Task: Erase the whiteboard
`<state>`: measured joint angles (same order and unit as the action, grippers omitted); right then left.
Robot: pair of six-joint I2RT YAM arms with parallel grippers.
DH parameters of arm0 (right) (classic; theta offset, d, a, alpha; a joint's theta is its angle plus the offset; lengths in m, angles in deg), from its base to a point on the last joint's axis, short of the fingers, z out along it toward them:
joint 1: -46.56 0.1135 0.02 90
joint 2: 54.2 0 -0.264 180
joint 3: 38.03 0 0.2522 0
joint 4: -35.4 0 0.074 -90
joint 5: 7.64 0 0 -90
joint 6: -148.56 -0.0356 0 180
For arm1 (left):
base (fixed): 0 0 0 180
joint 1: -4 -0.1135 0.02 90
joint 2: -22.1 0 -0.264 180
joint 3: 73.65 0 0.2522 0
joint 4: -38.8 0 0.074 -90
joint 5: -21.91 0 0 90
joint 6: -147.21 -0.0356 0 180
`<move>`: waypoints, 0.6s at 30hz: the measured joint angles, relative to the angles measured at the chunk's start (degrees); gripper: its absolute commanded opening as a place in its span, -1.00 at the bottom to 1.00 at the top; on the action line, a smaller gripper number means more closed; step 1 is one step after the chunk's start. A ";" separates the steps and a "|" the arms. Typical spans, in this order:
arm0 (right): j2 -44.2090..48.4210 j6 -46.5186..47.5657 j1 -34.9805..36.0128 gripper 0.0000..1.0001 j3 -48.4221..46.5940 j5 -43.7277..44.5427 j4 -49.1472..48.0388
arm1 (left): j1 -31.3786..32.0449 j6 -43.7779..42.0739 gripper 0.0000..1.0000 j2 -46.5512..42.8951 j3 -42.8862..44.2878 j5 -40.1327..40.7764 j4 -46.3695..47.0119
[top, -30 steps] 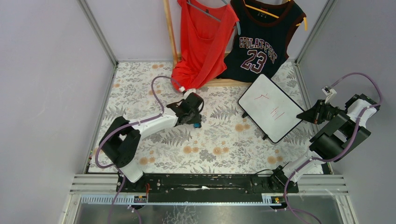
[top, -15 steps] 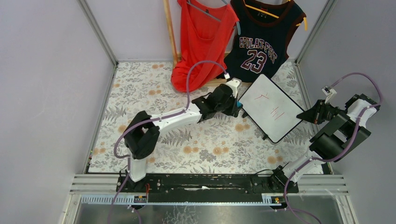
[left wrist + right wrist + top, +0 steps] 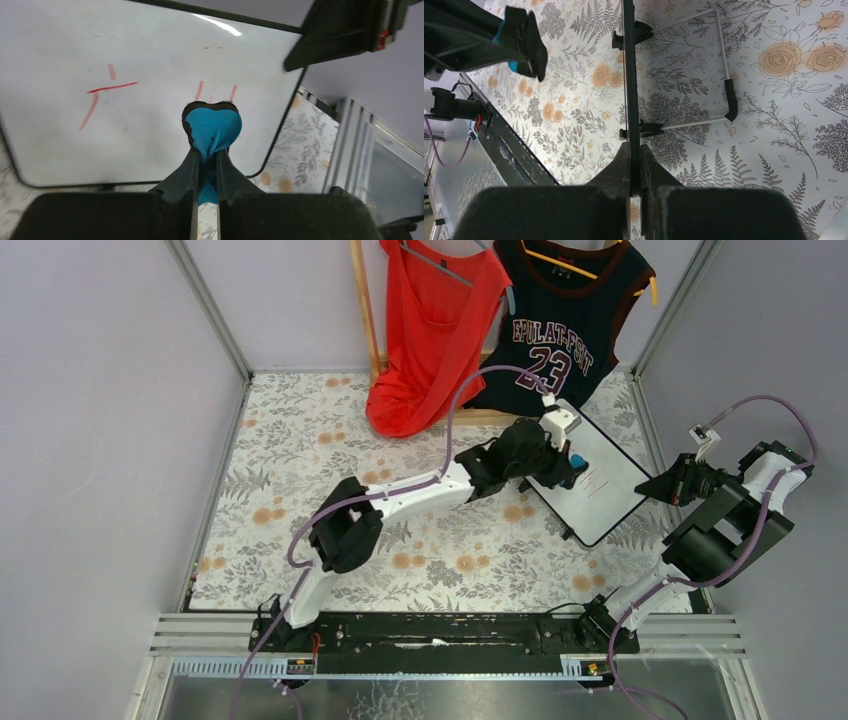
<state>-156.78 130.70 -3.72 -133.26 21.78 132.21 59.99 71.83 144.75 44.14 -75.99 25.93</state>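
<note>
The whiteboard (image 3: 608, 498) stands tilted at the table's right, propped on a wire stand (image 3: 724, 65). In the left wrist view the whiteboard (image 3: 150, 55) bears thin red strokes (image 3: 107, 88). My left gripper (image 3: 570, 462) reaches over its upper left part, shut on a small blue eraser (image 3: 213, 127) that is at the board's face just below two short red strokes. My left gripper (image 3: 206, 152) squeezes the eraser between its fingers. My right gripper (image 3: 652, 487) is shut on the board's right edge. That edge shows as a thin black line (image 3: 630, 75) running into my right gripper (image 3: 635, 149).
A red tank top (image 3: 430, 330) and a dark number 23 jersey (image 3: 560, 340) hang at the back, beside a wooden rail (image 3: 365, 310). A floral cloth (image 3: 330, 440) covers the table. Metal posts and grey walls close in both sides.
My left arm has swung right from the middle of the table to over the whiteboard, carrying the eraser. The right arm and the board have not moved.
</note>
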 measured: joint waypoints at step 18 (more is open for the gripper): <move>0.72 -0.09 0.52 -1.00 0.46 0.09 0.07 | 4.76 0.26 -1.00 9.31 7.02 -4.79 5.68</move>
<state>-156.06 130.61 -3.19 -132.81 21.87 132.28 64.75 72.09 154.06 51.15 -80.77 31.61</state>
